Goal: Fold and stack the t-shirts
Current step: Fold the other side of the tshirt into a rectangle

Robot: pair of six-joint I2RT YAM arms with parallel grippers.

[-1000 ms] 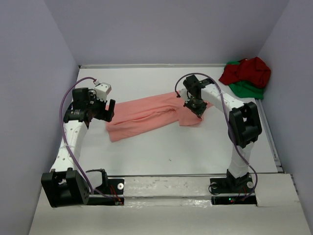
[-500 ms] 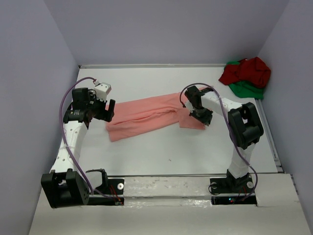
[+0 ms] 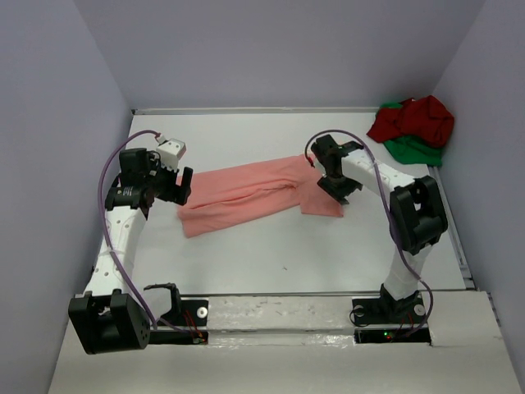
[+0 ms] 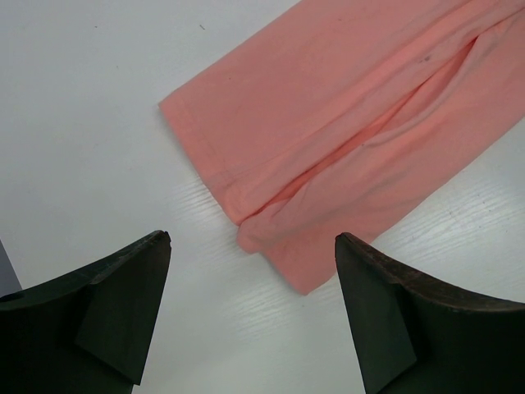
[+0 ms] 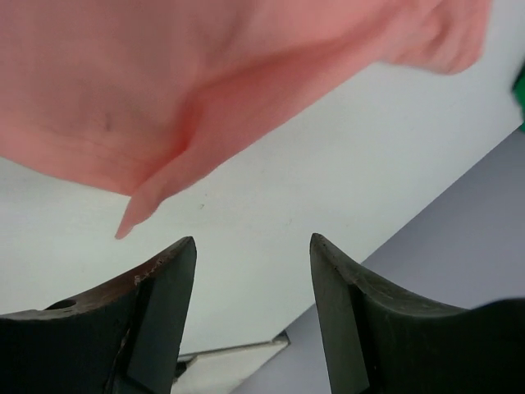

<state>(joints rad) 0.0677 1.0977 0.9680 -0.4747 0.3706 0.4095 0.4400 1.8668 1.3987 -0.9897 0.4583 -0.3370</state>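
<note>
Right gripper [image 3: 339, 184] has drawn back a little toward 3 o'clock since half a second ago and sits over the right end of the salmon-pink shirt [image 3: 246, 190]; left gripper [image 3: 182, 185] unchanged at the shirt's left end. Pink shirt lies mid-table as a long narrow band, running from 8 o'clock up toward 2 o'clock, with lengthwise creases. Its right end is doubled over into a squarish flap. Left wrist view: hem end folded in on itself, flat on the white table [image 3: 246, 263], just ahead of the spread fingers. Left gripper is spread wide, the right only part open, and neither has any cloth between the fingers. Right wrist view: pink cloth edge and a pointed corner above the finger gap, bare table below. Dark red shirt [image 3: 414, 117] heaped in the far corner at 2 o'clock, crumpled, lying on top of the bright green shirt [image 3: 414, 151], which pokes out at its near side. Both are well apart from the pink one. Lilac walls [image 3: 49, 164] close in on three sides.
</note>
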